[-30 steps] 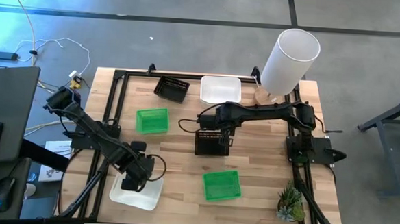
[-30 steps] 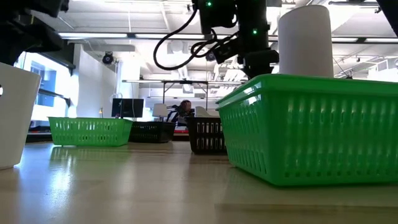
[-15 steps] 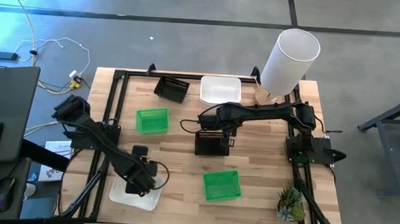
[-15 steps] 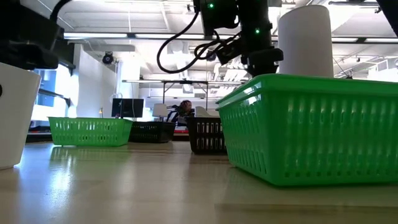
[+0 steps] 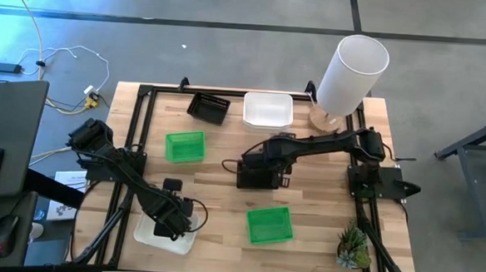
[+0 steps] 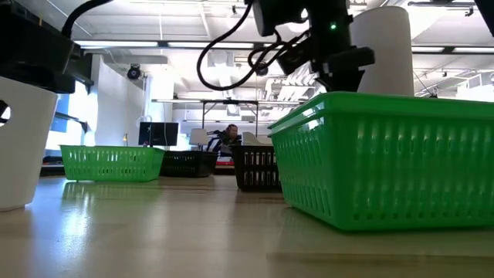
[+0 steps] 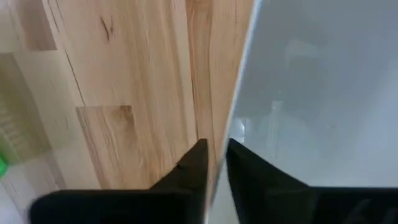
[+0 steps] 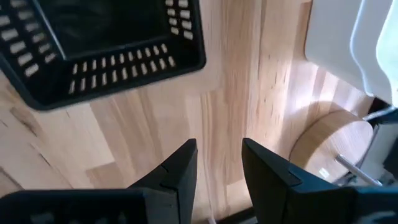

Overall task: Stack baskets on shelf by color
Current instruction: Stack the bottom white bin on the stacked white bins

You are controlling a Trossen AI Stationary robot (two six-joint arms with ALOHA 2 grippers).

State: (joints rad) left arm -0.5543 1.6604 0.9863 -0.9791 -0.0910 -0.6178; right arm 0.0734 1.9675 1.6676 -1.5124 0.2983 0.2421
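Observation:
A white basket [image 5: 148,235] sits at the table's near left, and my left gripper [image 5: 173,222] is shut on its far wall, pointing down. A black basket [image 5: 256,178] stands mid-table. My right gripper [image 5: 269,161] hovers open above its far side; in the right wrist view my right gripper [image 8: 217,149] has only bare wood between its fingers and the black basket [image 8: 106,43] ahead. Other baskets rest on their bottoms: green [image 5: 184,145], green [image 5: 269,224], black [image 5: 209,107], white [image 5: 268,110]. No shelf is in view. My left gripper [image 7: 214,146] pinches the white basket's wall at its rim [image 7: 239,74], one finger [image 7: 239,165] inside the basket and one finger [image 7: 189,168] outside over the wood. The fingers come from above, pointing down. The basket's bottom stays on the table.
A tall white cylinder [image 5: 352,71] on a round wooden base [image 8: 329,149] stands at the far right corner. A small plant [image 5: 352,247] sits at the near right. Black frame rails [image 5: 134,139] run along the table's sides. Bare wood lies between the baskets.
My left gripper has come down onto the white basket, and it has shut on the basket's wall. My right arm has swung toward the near edge above the black basket. No basket has moved.

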